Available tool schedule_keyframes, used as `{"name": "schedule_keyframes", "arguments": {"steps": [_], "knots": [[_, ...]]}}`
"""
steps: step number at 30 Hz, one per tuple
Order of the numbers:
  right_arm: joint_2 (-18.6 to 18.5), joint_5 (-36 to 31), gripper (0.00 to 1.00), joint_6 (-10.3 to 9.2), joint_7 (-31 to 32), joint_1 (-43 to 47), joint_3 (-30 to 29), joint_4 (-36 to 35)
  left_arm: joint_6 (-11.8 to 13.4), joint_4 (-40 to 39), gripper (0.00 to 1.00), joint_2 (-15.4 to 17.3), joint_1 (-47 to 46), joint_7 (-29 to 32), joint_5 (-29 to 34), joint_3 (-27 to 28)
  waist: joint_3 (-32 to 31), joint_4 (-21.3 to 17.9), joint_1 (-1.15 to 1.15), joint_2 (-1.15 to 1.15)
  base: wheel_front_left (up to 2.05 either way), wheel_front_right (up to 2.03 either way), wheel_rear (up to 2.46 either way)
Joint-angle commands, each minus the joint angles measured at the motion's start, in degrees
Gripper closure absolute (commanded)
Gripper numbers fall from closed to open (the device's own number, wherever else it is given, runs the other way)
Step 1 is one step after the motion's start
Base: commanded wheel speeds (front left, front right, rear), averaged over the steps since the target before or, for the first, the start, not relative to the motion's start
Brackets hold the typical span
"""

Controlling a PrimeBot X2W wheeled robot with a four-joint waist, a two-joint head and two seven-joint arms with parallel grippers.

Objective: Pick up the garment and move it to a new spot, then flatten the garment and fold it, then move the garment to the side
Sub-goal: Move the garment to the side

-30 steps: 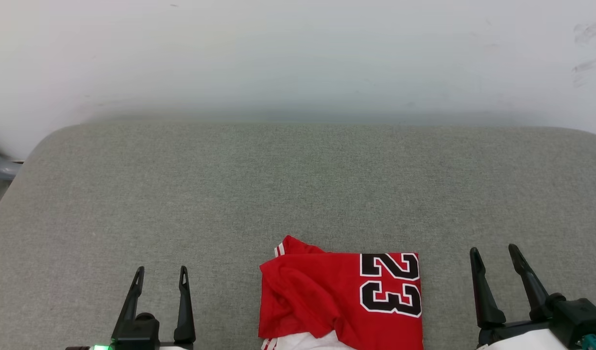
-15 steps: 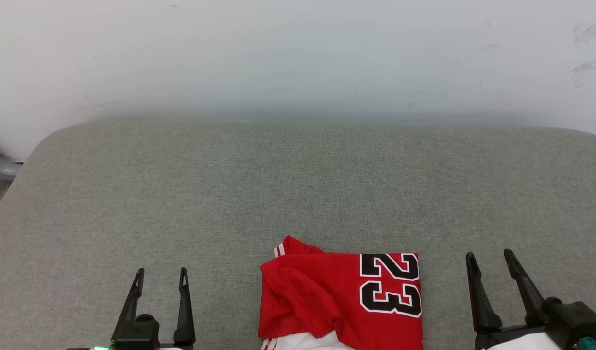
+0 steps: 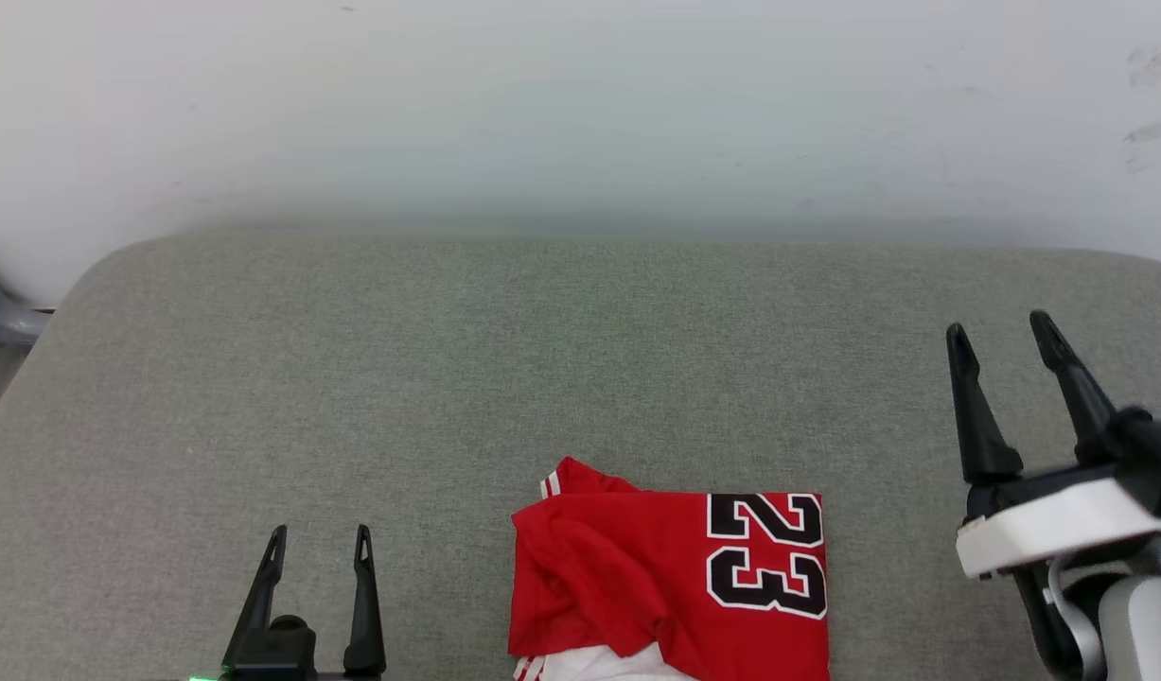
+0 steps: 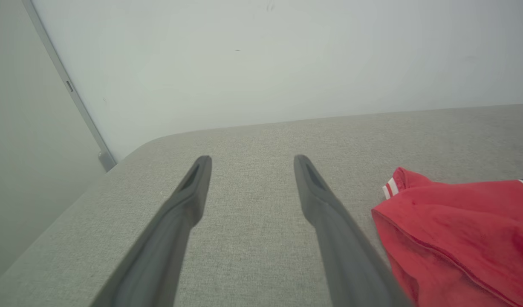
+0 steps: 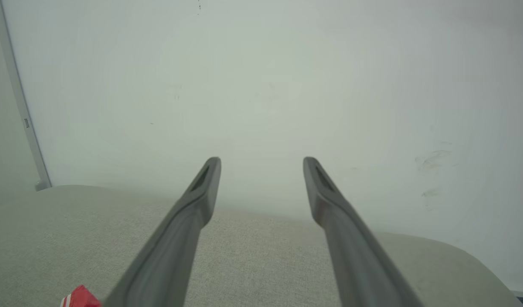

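Left tool [image 3: 320,532] and right tool [image 3: 997,323] spread, empty. Folded shirt [image 3: 637,577] between them; best pinch all layers, slide sideways flat.

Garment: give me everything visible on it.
The garment is a red, soft-looking jersey folded into a rough rectangle, lying on the grey cushion close before the robot. A black, white-outlined 23 sits sideways on its right part; the left part is rumpled. Striped trim peeks at the far left corner, white fabric at the near edge. Only the cushion touches it.
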Motion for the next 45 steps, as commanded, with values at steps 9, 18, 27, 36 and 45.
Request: {"name": "schedule_keyframes", "arguments": {"steps": [9, 18, 27, 36, 45], "knots": [[-13.43, 14.18, 0.0, -0.06, 27.03, -12.51, 15.05, -1.14, 0.59, -0.93, 0.0, 0.35, -1.48, -0.26, -0.26, 0.0, 2.28, 0.85, 0.0, 0.0, 0.0, 0.0, 0.0], [-22.14, 26.58, 0.0, -0.06, 46.43, -13.8, 25.15, -0.34, 0.68, -1.18, 0.0, 0.36, -2.96, -0.26, -0.16, -0.36, 4.43, 1.45, 0.0, 0.0, 0.0, 0.0, 0.0], [-24.72, 32.37, 0.0, -0.06, 53.5, -10.13, 27.64, 1.91, 0.51, -1.2, 0.0, 0.19, -4.42, -0.26, -0.21, -0.91, 6.53, 2.73, 0.0, 0.0, 0.0, 0.0, 0.0], [-22.71, 34.5, 0.0, -0.06, 53.26, -8.9, 30.46, 5.01, 0.26, -1.02, 0.0, -0.15, -6.4, -0.26, -0.3, -1.63, 9.7, 4.42, 0.0, 0.0, 0.0, 0.0, 0.0], [-20.65, 33.95, 0.0, -0.05, 51.22, -8.37, 36.82, 11.81, -0.05, -0.31, 0.0, -0.56, -8.43, -0.26, -0.41, -2.18, 12.18, 5.89, 0.0, 0.0, 0.0, 0.0, 0.0]]}}
